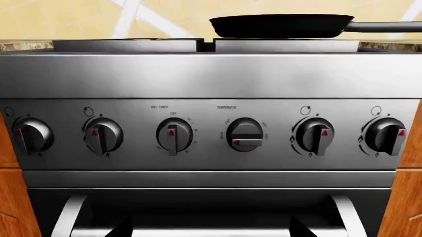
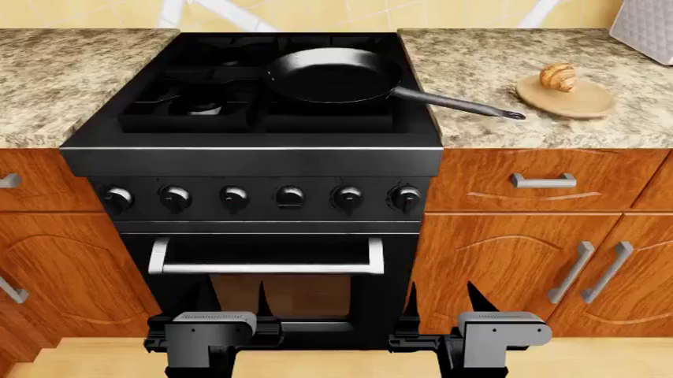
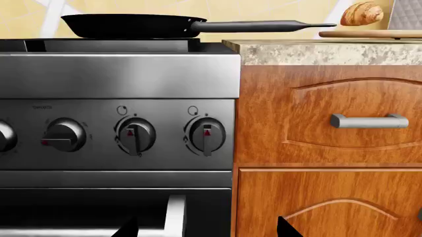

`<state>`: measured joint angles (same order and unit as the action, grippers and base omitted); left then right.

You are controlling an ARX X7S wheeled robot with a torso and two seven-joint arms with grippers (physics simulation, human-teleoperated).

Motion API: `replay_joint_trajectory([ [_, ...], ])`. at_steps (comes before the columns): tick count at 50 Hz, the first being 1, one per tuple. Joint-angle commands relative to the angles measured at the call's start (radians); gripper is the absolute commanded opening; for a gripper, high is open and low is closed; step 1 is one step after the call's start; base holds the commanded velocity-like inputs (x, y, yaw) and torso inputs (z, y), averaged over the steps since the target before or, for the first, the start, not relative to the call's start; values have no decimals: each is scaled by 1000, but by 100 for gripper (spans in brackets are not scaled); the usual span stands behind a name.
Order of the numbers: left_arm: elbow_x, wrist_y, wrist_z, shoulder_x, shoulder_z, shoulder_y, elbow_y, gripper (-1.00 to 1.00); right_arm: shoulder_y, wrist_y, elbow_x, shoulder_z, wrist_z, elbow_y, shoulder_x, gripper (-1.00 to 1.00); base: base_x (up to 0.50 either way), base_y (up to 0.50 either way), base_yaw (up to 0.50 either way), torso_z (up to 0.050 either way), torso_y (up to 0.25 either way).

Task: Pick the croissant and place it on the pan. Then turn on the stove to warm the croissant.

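The stove (image 2: pixel 252 150), a black gas range with grated burners and a steel front edge, fills the centre of the head view, flanked on both sides by a speckled granite bench (image 2: pixel 74 75) over reddish wooden cabinets (image 2: pixel 505 260) with silver handles. Its oven door (image 2: pixel 263 268) with a silver bar handle sits below a row of 6 round black knobs (image 2: pixel 290 197); in the left wrist view all 6 show along the steel panel, 5 with red markers pointing up and the fourth from the left turned sideways. The pan (image 2: pixel 334 75), large, round and black, rests on the stove's rear right burner in the upper centre of the head view, empty, its long thin handle reaching right over the bench. A round tan wooden plate (image 2: pixel 566 98) lies on the bench in the upper right, just past the tip of the pan handle. The croissant (image 2: pixel 559 76), small and golden-brown, sits on that plate, well apart from the pan; the right wrist view shows it at the upper right above the bench edge. The left end effector (image 2: pixel 210 335) and right end effector (image 2: pixel 500 335) hang low at the bottom of the head view the left in front of the oven door, the right in front of the stove's right edge and the cabinet beside it, both holding nothing; whether their jaws are apart or together I cannot tell.
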<state>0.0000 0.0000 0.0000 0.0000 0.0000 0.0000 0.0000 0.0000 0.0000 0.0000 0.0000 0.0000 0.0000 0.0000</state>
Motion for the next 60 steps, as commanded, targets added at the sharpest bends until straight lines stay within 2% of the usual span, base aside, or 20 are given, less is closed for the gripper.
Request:
replay_joint_trajectory([
  [1, -16, -1, -17, -16, 19, -1, -1, 100, 0, 0, 10, -23, 19, -3, 17, 100, 0, 0, 0, 0, 0],
  [14, -50, -14, -59, -51, 60, -2, 3, 100, 5, -3, 35, -63, 52, -6, 52, 100, 0, -9, 0, 0, 0],
  [60, -109, -26, -124, -106, 128, 1, 10, 100, 8, -27, 81, -136, 113, -7, 111, 100, 0, -500, 0, 0, 0],
])
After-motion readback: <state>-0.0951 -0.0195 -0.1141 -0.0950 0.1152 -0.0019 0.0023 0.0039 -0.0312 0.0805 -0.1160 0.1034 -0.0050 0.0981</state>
